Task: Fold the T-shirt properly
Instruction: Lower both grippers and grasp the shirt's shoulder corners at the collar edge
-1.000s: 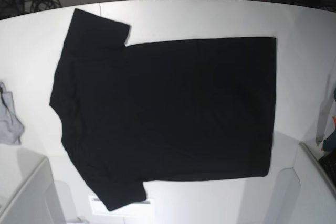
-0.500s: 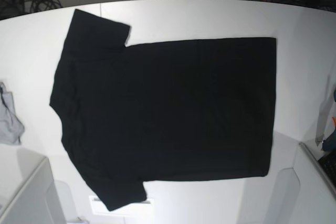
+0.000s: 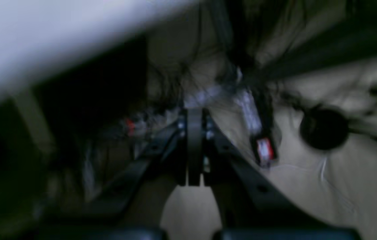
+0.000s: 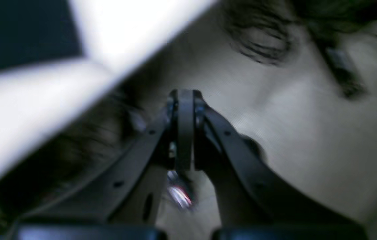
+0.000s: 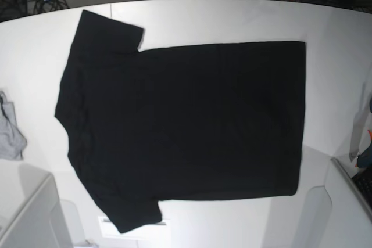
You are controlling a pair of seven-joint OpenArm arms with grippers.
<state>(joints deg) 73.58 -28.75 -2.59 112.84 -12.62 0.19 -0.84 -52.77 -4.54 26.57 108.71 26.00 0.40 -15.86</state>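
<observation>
The T-shirt lies flat on the white table, plain side up. Soft, light, limp: pinch a sleeve or hem corner. Both arms' fingers look pressed together, empty, though blurred.

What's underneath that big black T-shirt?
The T-shirt lies spread flat on a white table, which shows all around its edges. Whatever is directly beneath the fabric is covered; no lump suggests anything hidden there.
</observation>
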